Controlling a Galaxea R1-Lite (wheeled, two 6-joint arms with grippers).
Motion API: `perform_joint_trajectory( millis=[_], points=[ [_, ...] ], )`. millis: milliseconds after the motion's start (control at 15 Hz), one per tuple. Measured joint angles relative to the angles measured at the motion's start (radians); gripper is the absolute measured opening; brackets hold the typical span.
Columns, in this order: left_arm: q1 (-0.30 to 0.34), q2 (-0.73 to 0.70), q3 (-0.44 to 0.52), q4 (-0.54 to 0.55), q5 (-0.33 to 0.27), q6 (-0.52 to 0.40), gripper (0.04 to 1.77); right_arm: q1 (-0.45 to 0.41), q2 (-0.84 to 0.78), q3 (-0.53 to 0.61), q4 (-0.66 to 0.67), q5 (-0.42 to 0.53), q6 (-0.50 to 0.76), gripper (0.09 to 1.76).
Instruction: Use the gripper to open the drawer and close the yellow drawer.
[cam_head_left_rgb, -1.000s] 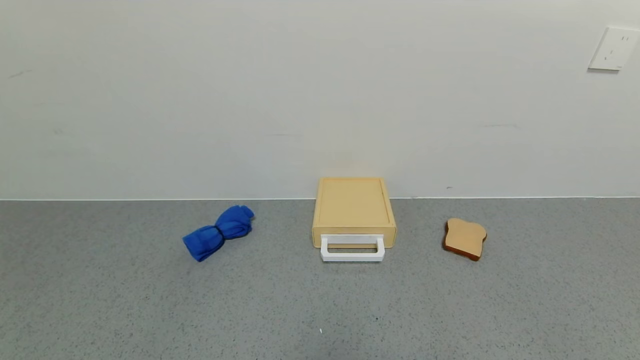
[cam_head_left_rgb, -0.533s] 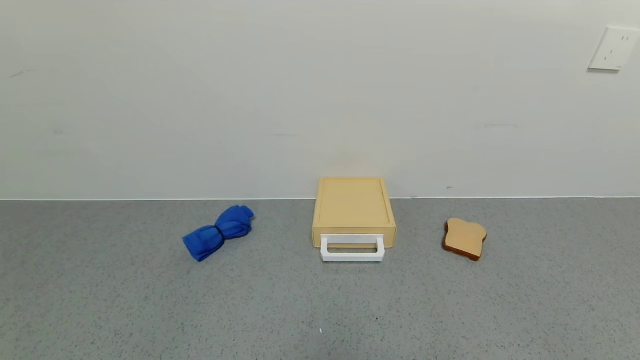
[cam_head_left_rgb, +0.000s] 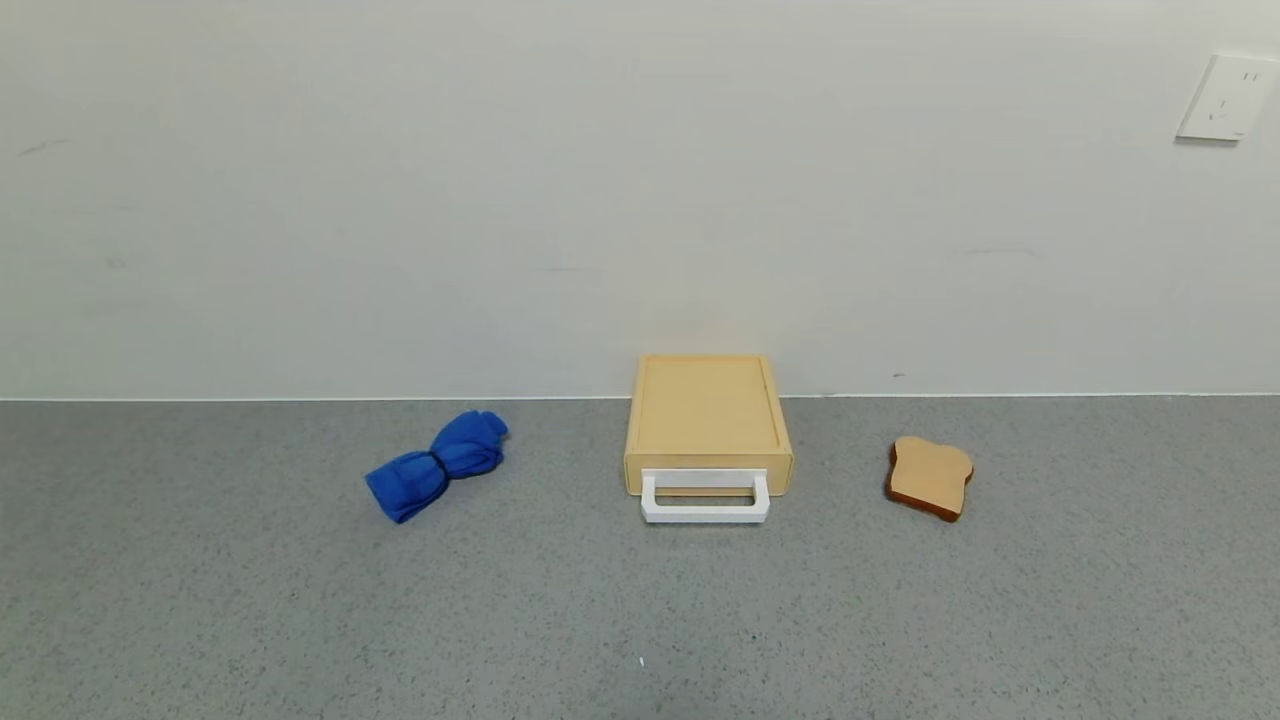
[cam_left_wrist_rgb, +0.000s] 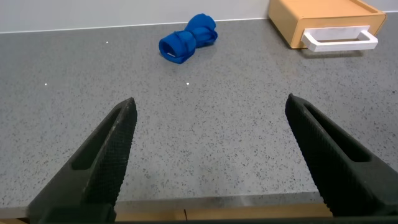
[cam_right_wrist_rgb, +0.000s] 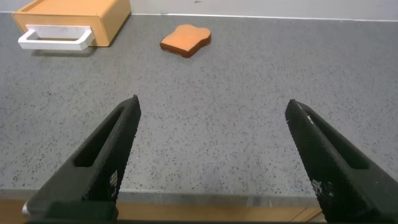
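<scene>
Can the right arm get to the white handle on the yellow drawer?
Probably yes. The right pincer is open, and only bare grey counter lies between it and the drawer's white handle; the toast sits off to one side.

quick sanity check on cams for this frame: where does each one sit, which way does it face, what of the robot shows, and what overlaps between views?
Head view: on the head, facing forward and down at the drawer, blue cloth, toast slice and wall; no robot parts show.
Left wrist view: low over the table's near edge, facing the cloth and drawer; open left gripper frames it.
Right wrist view: same height, facing drawer and toast; open right gripper frames it.
Shared: all three see the shut drawer and its white handle.
</scene>
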Motion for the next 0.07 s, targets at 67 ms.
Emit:
perform_joint_trajectory(
  millis=[67],
  points=[
    [0.000,0.000,0.000,0.000,0.000,0.000,1.72,0.000,0.000,0.000,0.001,0.000,0.000,1.71]
  ],
)
